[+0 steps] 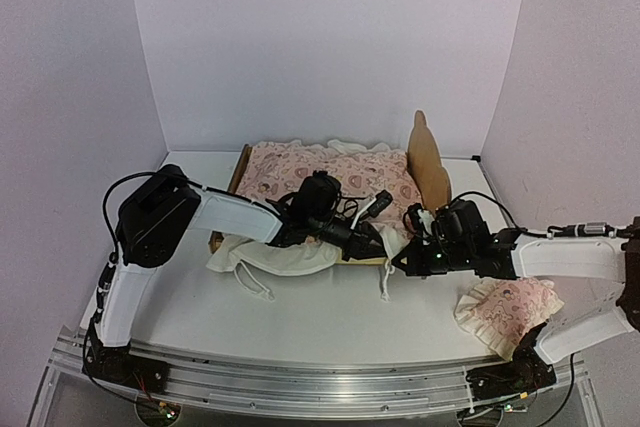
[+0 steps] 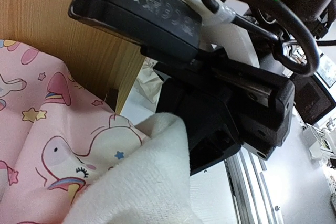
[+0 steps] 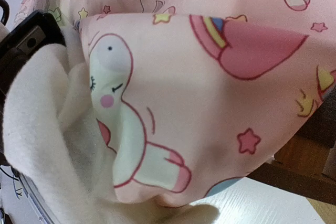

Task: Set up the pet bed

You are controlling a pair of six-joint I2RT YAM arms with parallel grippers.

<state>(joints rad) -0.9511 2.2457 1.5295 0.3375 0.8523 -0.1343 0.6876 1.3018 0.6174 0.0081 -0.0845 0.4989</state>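
Observation:
The pet bed (image 1: 432, 169), a light plywood frame with its tall headboard at the right, stands at the back middle of the table. A pink printed cover (image 1: 330, 172) with a cream underside lies over it and spills off the near rail. My left gripper (image 1: 372, 241) and right gripper (image 1: 403, 250) meet at the bed's near right corner, both shut on the cover's edge. In the left wrist view cream fabric (image 2: 142, 182) hides my fingers beside the wooden rail (image 2: 52, 24). The pink cover (image 3: 210, 93) fills the right wrist view, hiding the fingers there too.
A small pink ruffled pillow (image 1: 508, 311) lies on the table at the front right, near the right arm's base. A cream fold of the cover with a cord (image 1: 265, 259) hangs onto the table in front of the bed. White walls enclose the table.

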